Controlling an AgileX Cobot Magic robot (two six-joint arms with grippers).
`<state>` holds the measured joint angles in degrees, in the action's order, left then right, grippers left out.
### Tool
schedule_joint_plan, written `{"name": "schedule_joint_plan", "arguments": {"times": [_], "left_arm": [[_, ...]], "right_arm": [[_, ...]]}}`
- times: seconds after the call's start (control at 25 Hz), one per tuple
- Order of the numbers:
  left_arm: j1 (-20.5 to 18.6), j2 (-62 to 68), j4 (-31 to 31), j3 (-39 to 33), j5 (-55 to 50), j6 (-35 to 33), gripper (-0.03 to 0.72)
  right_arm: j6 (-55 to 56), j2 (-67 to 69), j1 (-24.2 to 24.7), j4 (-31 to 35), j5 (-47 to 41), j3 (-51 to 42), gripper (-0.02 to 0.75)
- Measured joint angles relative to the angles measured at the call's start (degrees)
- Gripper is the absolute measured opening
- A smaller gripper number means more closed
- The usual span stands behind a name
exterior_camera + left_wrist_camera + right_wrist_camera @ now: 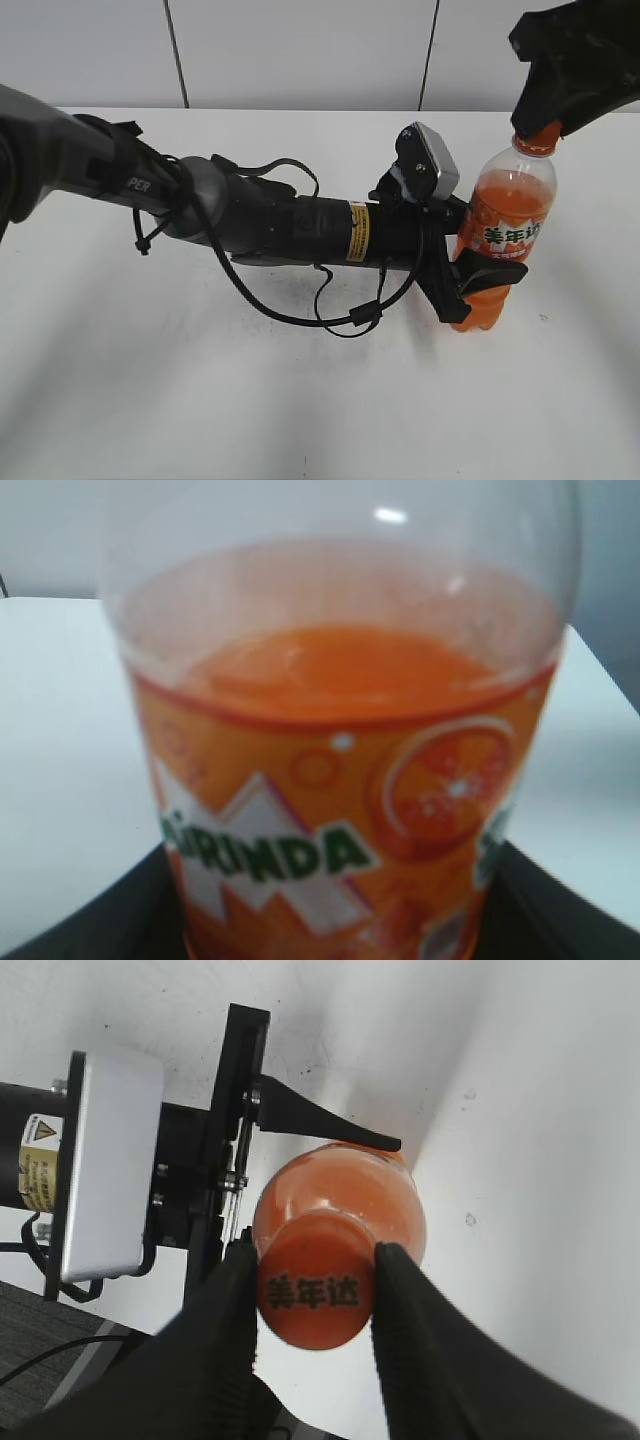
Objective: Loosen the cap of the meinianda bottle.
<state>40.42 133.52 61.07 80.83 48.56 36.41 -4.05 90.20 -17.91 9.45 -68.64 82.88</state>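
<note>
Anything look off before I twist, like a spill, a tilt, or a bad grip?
Nothing stands out. The bottle stands upright on the table, clamped low by the left hand. The right hand is closed squarely on the cap. No liquid shows on the table.

Clear glossy plastic meinianda bottle [505, 225]; smooth orange plastic cap [315, 1293]; matt white table [200, 400]

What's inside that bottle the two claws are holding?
The meinianda bottle holds orange soda, filling it up to the shoulder; clear space shows above the liquid. The cap sits between the right gripper's fingers. The label and left gripper hide the lower contents.
</note>
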Motion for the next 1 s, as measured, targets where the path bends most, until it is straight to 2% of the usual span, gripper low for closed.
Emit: {"name": "schedule_joint_plan", "arguments": {"times": [0.2, 0.28, 0.4, 0.52, 0.6, 0.76, 0.84, 1.0], "left_arm": [[0.0, 0.0, 0.0, 0.0, 0.0, 0.0, 0.428], [0.0, 0.0, 0.0, 0.0, 0.0, 0.0, 0.428], [0.0, 0.0, 0.1, 0.0, 0.0, 0.0, 0.426], [0.0, 0.0, 0.1, 0.0, 0.0, 0.0, 0.426], [0.0, 0.0, 0.0, 0.0, -0.1, 0.0, 0.426], [0.0, 0.0, 0.0, 0.0, -0.1, 0.0, 0.426], [0.0, 0.0, -0.1, 0.0, -0.1, 0.0, 0.426], [0.0, 0.0, -0.1, 0.0, -0.1, 0.0, 0.426]], "right_arm": [[-3.8, 0.0, 0.0, 0.0, 0.0, 0.0, 0.26], [-8.9, 0.0, 0.0, 0.0, -0.1, 0.0, 0.26], [-25.7, 0.0, 0.0, 0.0, -0.2, 0.0, 0.26], [-49.5, 0.0, 0.0, -0.4, -0.2, 0.1, 0.26], [-60.1, 0.0, 0.0, -0.6, -0.2, 0.2, 0.26], [-67.2, 0.0, 0.0, -0.9, -0.2, 0.2, 0.259], [-68.0, 0.0, 0.0, -0.9, -0.2, 0.2, 0.291], [-67.3, -0.1, 0.0, -0.9, -0.7, 0.1, 0.487]]}}
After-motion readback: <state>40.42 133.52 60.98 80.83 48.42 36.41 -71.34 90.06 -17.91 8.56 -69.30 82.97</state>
